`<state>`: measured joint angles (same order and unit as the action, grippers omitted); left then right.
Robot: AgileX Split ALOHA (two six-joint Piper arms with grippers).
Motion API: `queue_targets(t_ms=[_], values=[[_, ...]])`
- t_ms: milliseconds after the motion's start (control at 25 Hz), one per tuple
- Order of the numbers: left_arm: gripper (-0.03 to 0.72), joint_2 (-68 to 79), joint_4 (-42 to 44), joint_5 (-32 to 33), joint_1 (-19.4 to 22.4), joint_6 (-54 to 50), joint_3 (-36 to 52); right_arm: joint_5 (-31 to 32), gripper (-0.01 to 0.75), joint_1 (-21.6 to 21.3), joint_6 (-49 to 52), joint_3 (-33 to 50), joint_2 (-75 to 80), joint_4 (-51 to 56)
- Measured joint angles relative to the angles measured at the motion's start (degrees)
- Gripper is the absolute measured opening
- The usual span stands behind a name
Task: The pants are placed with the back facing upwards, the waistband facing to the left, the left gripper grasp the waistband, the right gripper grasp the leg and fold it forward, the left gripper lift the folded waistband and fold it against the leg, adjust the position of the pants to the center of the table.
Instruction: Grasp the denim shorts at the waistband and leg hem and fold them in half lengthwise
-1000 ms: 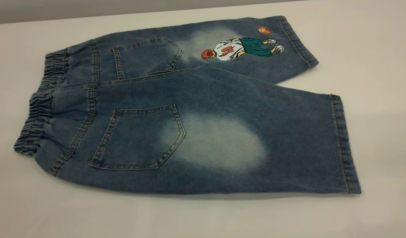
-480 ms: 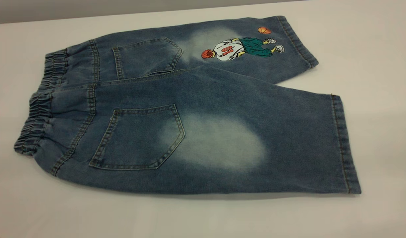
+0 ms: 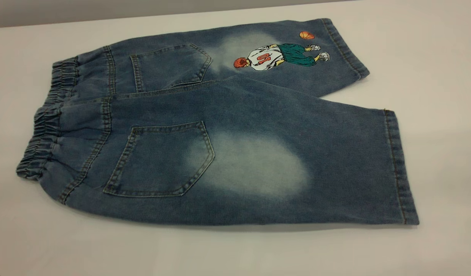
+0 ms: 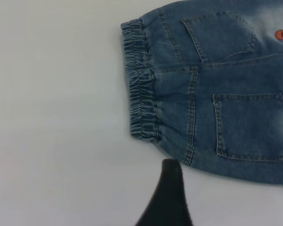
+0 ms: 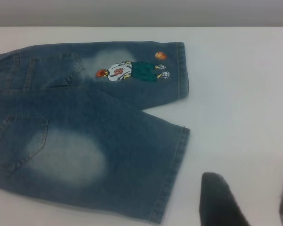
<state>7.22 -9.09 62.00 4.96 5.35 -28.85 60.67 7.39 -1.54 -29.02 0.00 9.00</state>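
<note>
The left gripper [image 4: 166, 197] shows only in its own wrist view, as one dark jaw tip hanging over the bare counter [image 4: 56, 122]; the second jaw is out of sight, so I cannot tell how wide the jaws stand, and nothing is in them. Just beyond that tip lies the near end of the waistband [image 4: 142, 103], close but apart from it.

The pants [image 3: 220, 126] lie flat, back pockets up, waistband at the left, both legs running right, the plain faded leg [image 3: 281, 168] nearer the camera and partly overlapping the printed one. Between a second ago and now, nothing on the counter has shifted: cloth, folds and hems sit exactly as they did. So I judge the task is at its very start, with both arms yet to close in and no grasp made.

The right gripper [image 5: 247, 200] hovers over bare counter with its jaws spread and empty. The hem of the plain leg lies just off the jaws to one side, not between them. Neither arm appears in the exterior view.
</note>
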Motion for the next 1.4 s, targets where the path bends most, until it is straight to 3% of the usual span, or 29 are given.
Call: queue_targets(t_ms=[360,680,920,1200,1400], values=[[0.568,4.98,-4.34,-4.69,0.00,-6.12,-2.24,-2.16,0.239,0.00,-2.07,-0.81,4.41,3.42],[0.531,23.33,-5.65,-15.70,0.00,-6.79,-3.62,-13.86,0.239,0.00,-9.12,-1.18,22.70,10.64],[0.529,39.00,-5.70,-21.56,0.00,-8.98,-3.62,-17.25,0.239,0.00,-9.17,-1.14,37.15,11.85],[0.529,55.98,-5.70,-29.74,0.00,-9.05,-3.62,-21.92,0.239,0.00,-9.59,-1.00,51.49,20.85],[0.529,66.13,-5.70,-31.15,0.00,-8.89,-3.68,-26.52,0.239,0.06,-9.69,-1.00,60.48,21.64]])
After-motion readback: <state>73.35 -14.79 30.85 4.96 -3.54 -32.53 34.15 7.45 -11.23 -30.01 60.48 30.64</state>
